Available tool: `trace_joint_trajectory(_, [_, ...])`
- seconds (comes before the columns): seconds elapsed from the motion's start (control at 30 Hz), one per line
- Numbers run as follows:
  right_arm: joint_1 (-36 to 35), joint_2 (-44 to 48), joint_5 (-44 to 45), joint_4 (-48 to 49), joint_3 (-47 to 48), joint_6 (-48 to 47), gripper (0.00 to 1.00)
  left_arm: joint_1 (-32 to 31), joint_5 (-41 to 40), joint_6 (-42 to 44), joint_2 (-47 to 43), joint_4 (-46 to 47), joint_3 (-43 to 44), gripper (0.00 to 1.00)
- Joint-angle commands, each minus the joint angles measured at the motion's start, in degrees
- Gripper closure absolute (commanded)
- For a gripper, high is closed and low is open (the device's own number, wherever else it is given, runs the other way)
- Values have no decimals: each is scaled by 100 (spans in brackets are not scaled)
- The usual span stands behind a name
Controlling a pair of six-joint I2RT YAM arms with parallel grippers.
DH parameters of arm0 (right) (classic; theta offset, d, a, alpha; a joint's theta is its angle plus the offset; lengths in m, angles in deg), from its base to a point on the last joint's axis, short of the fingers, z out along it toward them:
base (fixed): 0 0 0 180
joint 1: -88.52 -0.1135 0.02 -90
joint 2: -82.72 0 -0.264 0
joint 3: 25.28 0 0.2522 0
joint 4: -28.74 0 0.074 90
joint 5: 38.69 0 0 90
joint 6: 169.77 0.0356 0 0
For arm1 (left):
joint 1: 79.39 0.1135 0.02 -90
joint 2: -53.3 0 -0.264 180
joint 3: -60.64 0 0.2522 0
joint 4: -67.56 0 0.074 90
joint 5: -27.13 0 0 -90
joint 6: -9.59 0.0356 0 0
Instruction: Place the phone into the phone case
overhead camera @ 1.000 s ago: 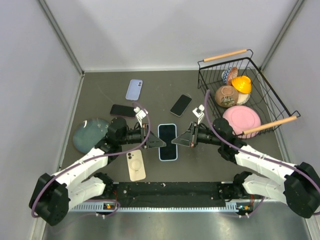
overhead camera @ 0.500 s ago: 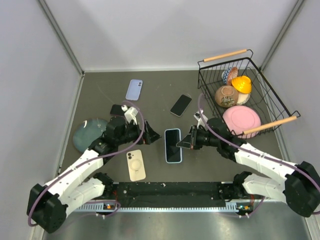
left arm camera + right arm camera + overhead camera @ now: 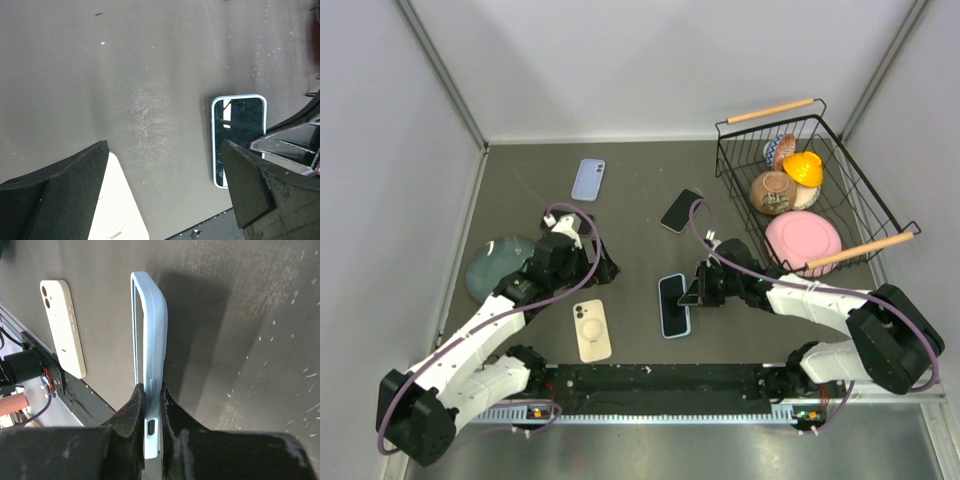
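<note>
**Cased phone pinched at its long side**

The black glass-faced phone [image 3: 671,298] appears seated in the pale-blue rubbery phone case [image 3: 152,335], just right of the cream-coloured handset [image 3: 591,330] that lies back-up on the grey counter [image 3: 640,180]. The right arm's fingers [image 3: 125,417] are almost closed. They pinch the cased phone across its thickness at the long side with the buttons, so it shows edge-on in the right wrist view. The left arm's fingers [image 3: 65,192] are spread wide and hold nothing, hovering just beyond the cream-coloured handset on its far side. The phone should handle as a stiff, dense slab with slick, breakable glass. The case looks soft and grippy, with a lip likely to flex. The rim and the short ends look the safest places to take hold.
</note>
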Motion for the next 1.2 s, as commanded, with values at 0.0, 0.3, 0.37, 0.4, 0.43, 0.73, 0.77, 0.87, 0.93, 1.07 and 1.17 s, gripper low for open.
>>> trace_joint_trajectory(0.0, [85, -113, 249, 365, 204, -101, 99, 60, -228, 37, 114, -207, 250, 1])
trace_joint_trajectory(0.3, [156, -87, 715, -39, 116, -154, 84, 148, -202, 46, 61, -199, 233, 1])
trace_joint_trajectory(0.37, [147, -69, 751, -101, 125, -162, 81, 148, -202, 28, 61, -208, 242, 1])
trace_joint_trajectory(0.4, [156, -69, 777, -109, 133, -154, 80, 157, -202, 2, 53, -225, 233, 1])
trace_joint_trajectory(0.43, [156, -60, 786, -144, 134, -162, 79, 157, -202, -16, 44, -234, 233, 1])
trace_joint_trajectory(0.73, [156, 107, 865, -399, 239, -198, 64, 175, -437, -112, -18, -427, 233, 1])
trace_joint_trajectory(0.77, [165, 142, 874, -434, 256, -198, 62, 184, -465, -130, -18, -462, 224, 1])
trace_joint_trajectory(0.87, [156, 238, 830, -522, 318, -207, 62, 201, -658, -244, -18, -585, 250, 1])
trace_joint_trajectory(0.93, [156, 265, 795, -505, 362, -189, 64, 210, -781, -367, 52, -751, 303, 1])
trace_joint_trajectory(1.07, [130, 247, 559, -216, 318, -119, 77, 228, -975, -569, 263, -1060, 356, 1])
trace_joint_trajectory(1.17, [103, 160, 382, 101, 230, -22, 81, 228, -1054, -692, 351, -1227, 338, 1])
